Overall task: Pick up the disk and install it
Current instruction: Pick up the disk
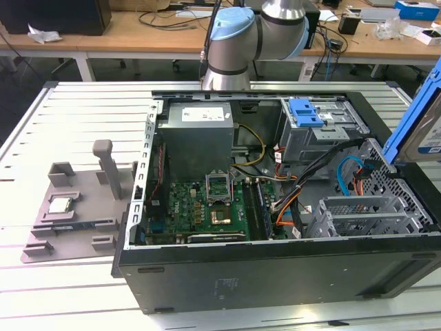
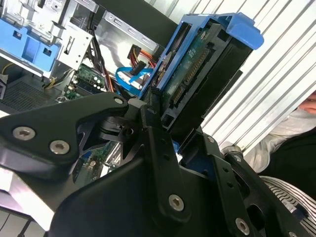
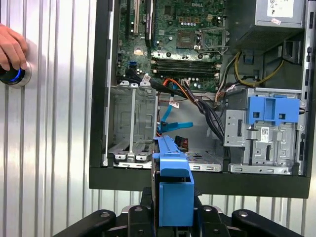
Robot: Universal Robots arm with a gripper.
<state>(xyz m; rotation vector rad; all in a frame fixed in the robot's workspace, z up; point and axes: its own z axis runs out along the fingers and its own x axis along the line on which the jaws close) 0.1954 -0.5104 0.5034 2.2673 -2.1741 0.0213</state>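
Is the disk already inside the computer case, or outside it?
Outside. The pincer holds the disk raised by the edge of the case, at the exterior view's right.

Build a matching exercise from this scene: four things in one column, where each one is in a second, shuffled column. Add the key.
Things
1. disk
2. chip
3. cage
4. hand

Places
A. inside the case
B. on a lit button
C. held in the gripper
D. on the grey fixture beside the case

Pairs: 1-C, 2-D, 3-A, 4-B
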